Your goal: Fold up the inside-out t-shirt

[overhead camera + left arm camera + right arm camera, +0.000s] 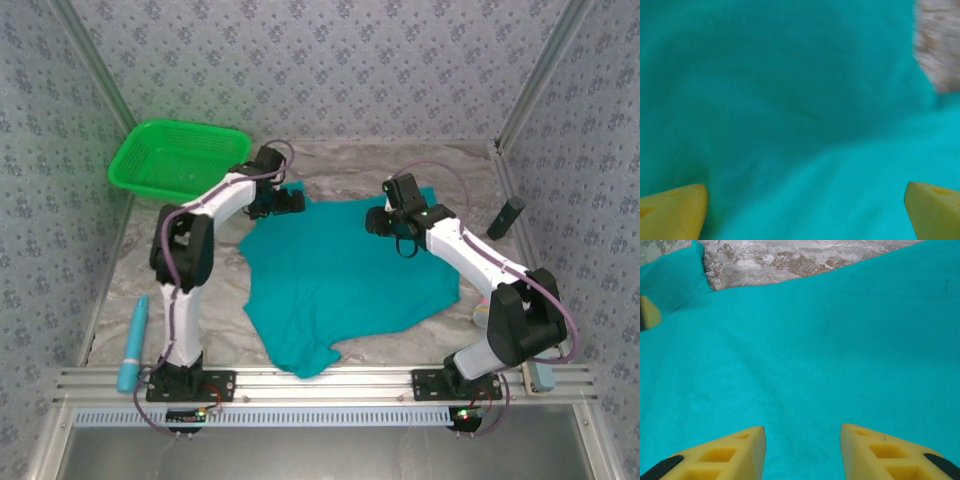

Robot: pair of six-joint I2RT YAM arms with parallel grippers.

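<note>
The teal soft cloth t-shirt (pixel 345 285) lies spread on the grey marbled worktop (pixel 340 165). Left jaws stand wide at its far-left corner; right jaws, narrower, are parted and empty over its far-right edge.

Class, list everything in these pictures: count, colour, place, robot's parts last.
t-shirt: one, teal, spread mid-table
mesh basket: one, bright green, far left corner
cylinder: one, light blue, near left edge
bar: one, black, by the right wall
table: one, grey marbled, under everything
left gripper: one, yellow fingers, open over the t-shirt
right gripper: one, yellow fingers, open over the t-shirt
</note>
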